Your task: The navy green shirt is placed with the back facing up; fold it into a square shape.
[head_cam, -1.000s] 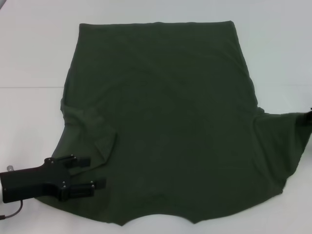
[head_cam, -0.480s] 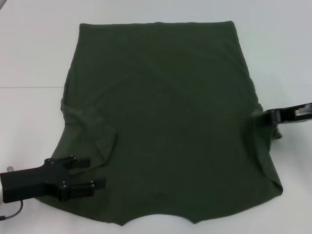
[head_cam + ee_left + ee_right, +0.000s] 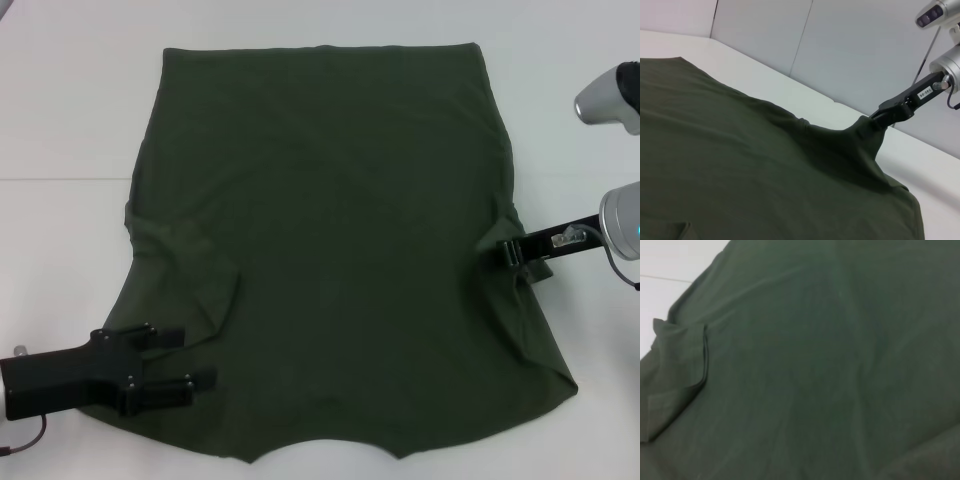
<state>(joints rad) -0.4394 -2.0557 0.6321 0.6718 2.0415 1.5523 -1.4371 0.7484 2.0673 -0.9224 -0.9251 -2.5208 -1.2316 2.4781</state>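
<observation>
A white table (image 3: 60,120) fills the scene, with pale wall panels (image 3: 850,45) behind it in the left wrist view. The dark green shirt (image 3: 330,240) lies spread flat over most of the table, hem at the far edge, collar side nearest the robot. Its left sleeve is folded inward onto the body, forming a flap (image 3: 205,285).

The right gripper (image 3: 505,247) reaches in from the right side, pinching the right sleeve fabric; in the left wrist view the cloth rises into a small peak (image 3: 867,127) where the fingers are closed on it, lifted off the table and drawn in over the shirt's right edge.

The left gripper (image 3: 200,358) rests low over the shirt's near-left corner, just beside the folded flap, its two fingers spread apart with nothing between them.
</observation>
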